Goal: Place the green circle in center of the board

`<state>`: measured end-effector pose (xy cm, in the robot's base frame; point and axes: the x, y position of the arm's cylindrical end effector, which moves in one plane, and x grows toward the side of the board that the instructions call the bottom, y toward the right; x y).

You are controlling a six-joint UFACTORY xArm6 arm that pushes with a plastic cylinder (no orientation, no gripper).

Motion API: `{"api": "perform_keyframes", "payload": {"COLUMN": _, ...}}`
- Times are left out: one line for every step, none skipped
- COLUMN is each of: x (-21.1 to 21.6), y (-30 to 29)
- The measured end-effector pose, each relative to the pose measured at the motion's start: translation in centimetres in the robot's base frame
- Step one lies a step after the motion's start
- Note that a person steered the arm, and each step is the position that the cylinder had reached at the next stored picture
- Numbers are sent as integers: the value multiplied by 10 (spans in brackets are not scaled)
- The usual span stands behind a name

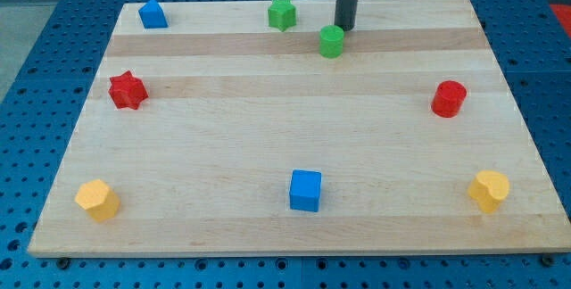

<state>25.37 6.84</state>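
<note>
The green circle [331,41] is sitting near the view's top edge of the wooden surface [285,137], a little to the view's right of the middle line and well above the centre of the board. My tip [344,27] is standing just beside the green circle, at its upper right, so close that I cannot tell whether the two are touching or a sliver apart; the dark rod is rising straight up from there and running out of the view's top. There is no claw on this arm, only the rod, so nothing is being held. Taking the green circle as the landmark: the green star [282,12] is lying near it, up and to the view's left; the blue house-shaped block [153,13] is lying well to the left at the top corner; the red star [128,90] is sitting far left and somewhat lower; the red cylinder [449,98] is standing to the right and lower; the blue cube [305,190] is resting far below, slightly left; the two yellow blocks are lying far below, one [97,199] at the left corner and one [489,190] at the right corner.
</note>
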Motion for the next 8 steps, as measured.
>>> {"api": "perform_keyframes", "payload": {"x": 22, "y": -32}}
{"api": "perform_keyframes", "payload": {"x": 65, "y": -33}}
{"api": "perform_keyframes", "payload": {"x": 73, "y": -33}}
{"api": "perform_keyframes", "payload": {"x": 54, "y": -19}}
{"api": "perform_keyframes", "payload": {"x": 30, "y": 40}}
{"api": "perform_keyframes", "payload": {"x": 46, "y": 80}}
{"api": "perform_keyframes", "payload": {"x": 69, "y": 64}}
{"api": "perform_keyframes", "payload": {"x": 74, "y": 23}}
